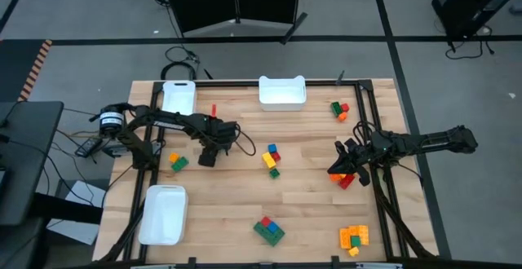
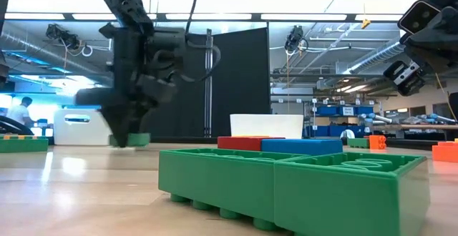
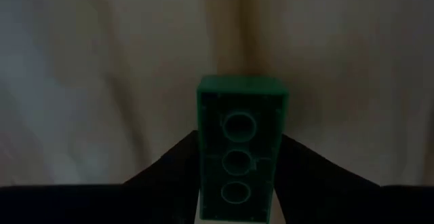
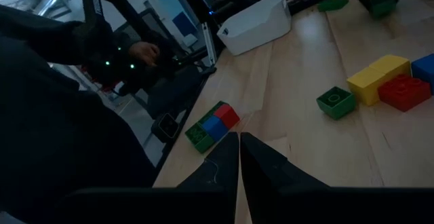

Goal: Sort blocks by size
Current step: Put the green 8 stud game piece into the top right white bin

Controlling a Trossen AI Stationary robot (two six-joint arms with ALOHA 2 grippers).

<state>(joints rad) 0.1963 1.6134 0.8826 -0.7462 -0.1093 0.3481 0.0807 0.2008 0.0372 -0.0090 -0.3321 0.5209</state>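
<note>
My left gripper [image 1: 207, 156] points down over the table's left half, shut on a green block [image 3: 239, 149] that shows its hollow underside with three round tubes. In the low view this block [image 2: 133, 140] sits down at table height. My right gripper [image 1: 336, 169] waits shut and level over the table's right half, above a red and orange cluster [image 1: 347, 180]. Loose clusters lie about: orange and green [image 1: 178, 162], blue, red, yellow and green [image 1: 272, 159], and green, red and blue [image 1: 267, 230]. My left gripper pinches the green block by its two long sides [image 3: 201, 142] between its two fingers [image 3: 169, 166]. The fingers come from above, pointing down, and lie across the block. The block's hollow underside faces up. Whether it rests on the table, I cannot tell.
Three white trays stand at the far left [image 1: 179, 98], the far middle [image 1: 282, 91] and the near left [image 1: 163, 213]. More clusters lie at the far right [image 1: 339, 109] and near right [image 1: 354, 238]. A dark frame runs along the table's edges.
</note>
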